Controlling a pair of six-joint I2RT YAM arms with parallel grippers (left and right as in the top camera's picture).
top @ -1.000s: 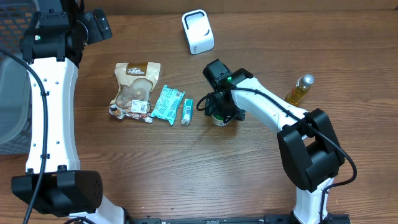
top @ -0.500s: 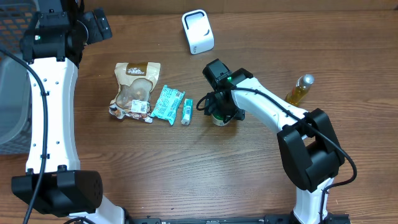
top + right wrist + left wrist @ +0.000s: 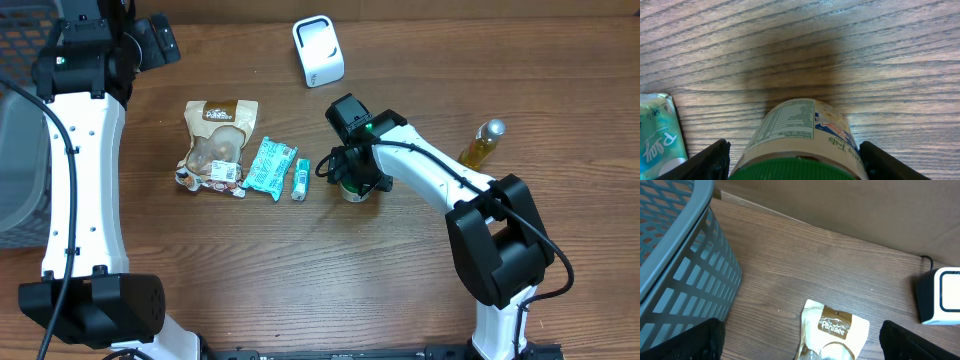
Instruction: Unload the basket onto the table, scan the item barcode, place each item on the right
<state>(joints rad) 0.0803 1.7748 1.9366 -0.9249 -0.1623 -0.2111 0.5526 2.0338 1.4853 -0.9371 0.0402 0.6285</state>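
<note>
Stretched to the far left, left gripper (image 3: 805, 341) spread wide (fingertips barely showing); folded low mid-table, right gripper (image 3: 352, 183) pointing down, jaws parted.

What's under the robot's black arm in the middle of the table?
A jar with a green lid and a printed label, standing on the wooden table. From above, the end effector covers most of it. Its bottom and any barcode are hidden.
</note>
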